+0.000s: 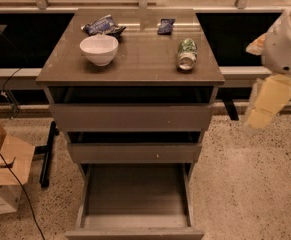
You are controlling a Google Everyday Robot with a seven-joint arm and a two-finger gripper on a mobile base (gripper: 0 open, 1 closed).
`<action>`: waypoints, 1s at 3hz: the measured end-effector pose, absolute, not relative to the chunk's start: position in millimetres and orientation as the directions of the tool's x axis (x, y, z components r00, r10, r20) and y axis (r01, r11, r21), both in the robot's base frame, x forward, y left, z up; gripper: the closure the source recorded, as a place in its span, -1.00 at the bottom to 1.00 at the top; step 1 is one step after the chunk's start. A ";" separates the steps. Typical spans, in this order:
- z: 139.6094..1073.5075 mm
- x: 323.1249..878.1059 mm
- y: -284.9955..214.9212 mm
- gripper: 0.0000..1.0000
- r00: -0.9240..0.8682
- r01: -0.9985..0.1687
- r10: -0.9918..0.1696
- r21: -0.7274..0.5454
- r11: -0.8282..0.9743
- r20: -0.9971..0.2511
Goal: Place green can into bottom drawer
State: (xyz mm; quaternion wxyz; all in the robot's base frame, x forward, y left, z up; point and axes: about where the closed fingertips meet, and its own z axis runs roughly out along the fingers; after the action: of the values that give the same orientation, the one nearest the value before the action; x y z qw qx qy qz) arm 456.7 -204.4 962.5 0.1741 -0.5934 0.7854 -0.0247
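Note:
The green can [187,53] lies on its side on the right part of the cabinet top [145,64], its silver end facing me. The bottom drawer [135,194] is pulled out wide and its tray is empty. My gripper [266,105] hangs in the air to the right of the cabinet, below the white arm housing [287,41]. It is higher than the cabinet top, well apart from the can, and holds nothing.
A white bowl [99,49] stands on the left part of the top. Two blue snack packets [103,26] [166,26] lie at the back. The two upper drawers [130,116] are slightly open. A cardboard box [2,176] and cables lie on the floor at left.

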 end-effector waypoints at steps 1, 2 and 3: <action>937.0 503.3 -185.3 -1.00 -0.264 -0.905 -0.897 -0.231 0.358 -0.354; 917.1 542.0 -177.5 -1.00 -0.275 -0.896 -0.865 -0.215 0.389 -0.421; 914.6 576.8 -179.9 -1.00 -0.290 -0.890 -0.872 -0.223 0.397 -0.394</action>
State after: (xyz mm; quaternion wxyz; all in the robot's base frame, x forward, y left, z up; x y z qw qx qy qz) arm 576.8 -179.9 914.6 0.2322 -0.5487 0.8029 0.0196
